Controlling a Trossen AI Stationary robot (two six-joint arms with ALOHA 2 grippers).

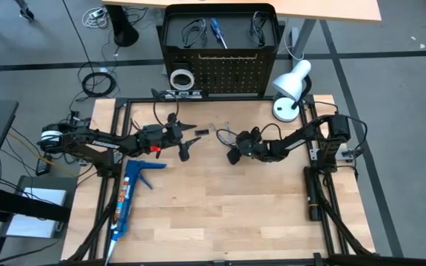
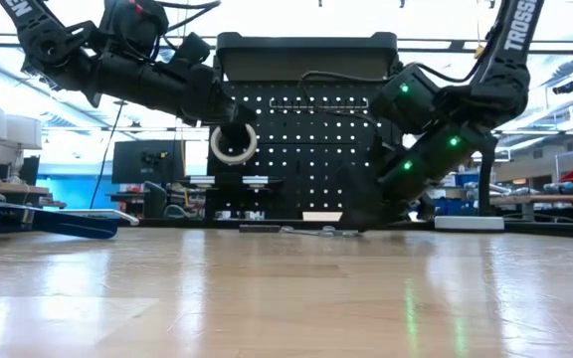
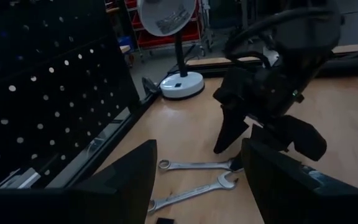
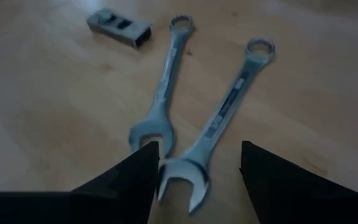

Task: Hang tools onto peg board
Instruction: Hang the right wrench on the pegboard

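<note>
Two arms work over your wooden table (image 1: 220, 214). Note the peg board (image 1: 231, 74) standing upright at the far edge. On its top shelf lie two black wire loops (image 1: 191, 31) and a blue-handled screwdriver (image 1: 218, 31). A white tape ring (image 2: 234, 144) hangs at the board's lower left. A white desk lamp (image 1: 290, 89) stands just right of the board. A blue caulking gun (image 1: 129, 193) lies on the near left of the table.

Locate the left gripper (image 1: 191, 140) left of centre, raised off the table, its fingers (image 3: 114, 186) spread wide and holding nothing. Locate the right gripper (image 1: 226, 146) right of centre, tilted down toward the table. Its fingers (image 4: 126, 180) stand apart, astride the open ends of two silver wrenches (image 4: 219, 130), and you can see no grip on either.

Both wrenches lie flat on the table, side by side, between the two grippers. A small grey block (image 4: 118, 26) lies near their ring ends.
</note>
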